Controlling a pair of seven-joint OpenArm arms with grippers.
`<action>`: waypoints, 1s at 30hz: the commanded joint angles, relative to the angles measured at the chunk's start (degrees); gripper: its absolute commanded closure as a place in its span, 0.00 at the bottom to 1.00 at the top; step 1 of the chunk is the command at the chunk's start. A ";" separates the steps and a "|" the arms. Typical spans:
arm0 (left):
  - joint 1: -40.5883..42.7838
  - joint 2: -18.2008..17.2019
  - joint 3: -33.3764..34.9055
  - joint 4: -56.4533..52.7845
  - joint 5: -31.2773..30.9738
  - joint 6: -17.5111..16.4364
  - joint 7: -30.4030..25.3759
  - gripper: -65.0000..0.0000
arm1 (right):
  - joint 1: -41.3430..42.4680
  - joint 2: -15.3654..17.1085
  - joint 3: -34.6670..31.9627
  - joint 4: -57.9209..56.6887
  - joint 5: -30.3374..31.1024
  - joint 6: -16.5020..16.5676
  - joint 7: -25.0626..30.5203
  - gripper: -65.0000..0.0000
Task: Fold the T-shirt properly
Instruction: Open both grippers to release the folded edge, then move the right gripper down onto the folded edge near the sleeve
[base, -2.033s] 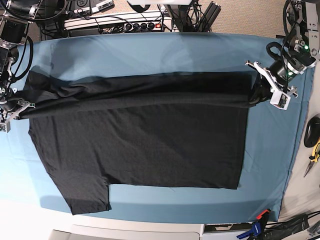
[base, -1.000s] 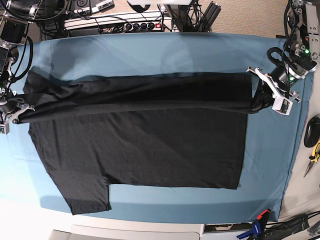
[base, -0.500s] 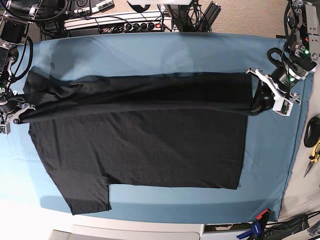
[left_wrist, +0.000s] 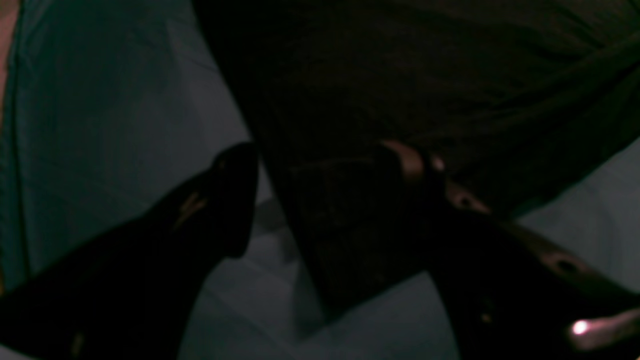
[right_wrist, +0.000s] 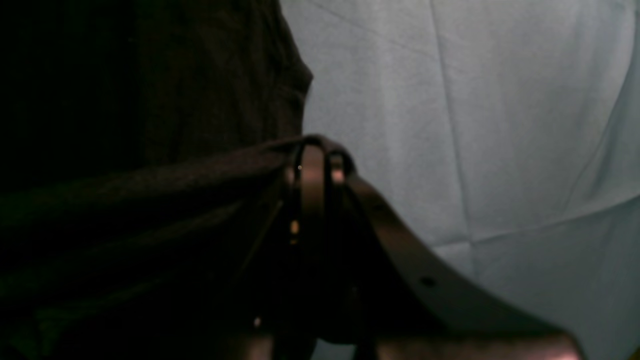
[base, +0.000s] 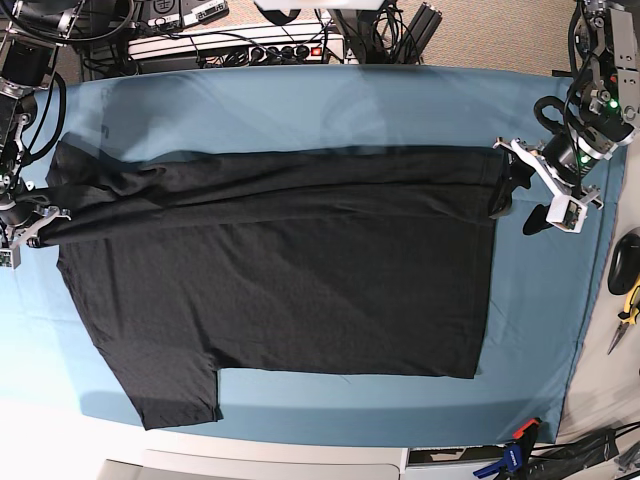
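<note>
The black T-shirt (base: 280, 290) lies spread on the blue table cloth (base: 300, 110), its far part folded over into a long band (base: 300, 185). My left gripper (base: 517, 200) stands open at the band's right end. In the left wrist view (left_wrist: 320, 165) its fingers (left_wrist: 225, 200) are wide apart, with the shirt's corner (left_wrist: 340, 240) lying loose between them. My right gripper (base: 33, 228) is shut on the shirt's left edge. In the right wrist view (right_wrist: 320, 150) its fingertips pinch a fold of the T-shirt (right_wrist: 150, 200).
A power strip and cables (base: 240, 45) lie beyond the table's far edge. Yellow-handled pliers (base: 628, 310) and a black object (base: 622, 262) sit off the cloth at the right. A clamp (base: 515, 455) grips the near edge.
My left gripper has opened and let go of the shirt's right corner, and the folded band has settled flatter on the shirt. The right gripper has not moved.
</note>
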 joint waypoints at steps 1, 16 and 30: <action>-0.46 -0.92 -0.44 0.79 -0.63 0.02 -1.86 0.42 | 1.31 1.55 0.44 0.74 -0.07 -0.39 1.77 1.00; -0.44 -0.92 -0.44 0.79 -0.61 0.00 -1.84 0.42 | 4.85 -3.98 0.39 0.74 -0.04 0.92 2.36 1.00; -0.44 -0.90 -0.44 0.79 -0.61 0.00 -1.84 0.42 | 6.25 -3.96 -4.63 0.74 1.84 3.02 2.97 1.00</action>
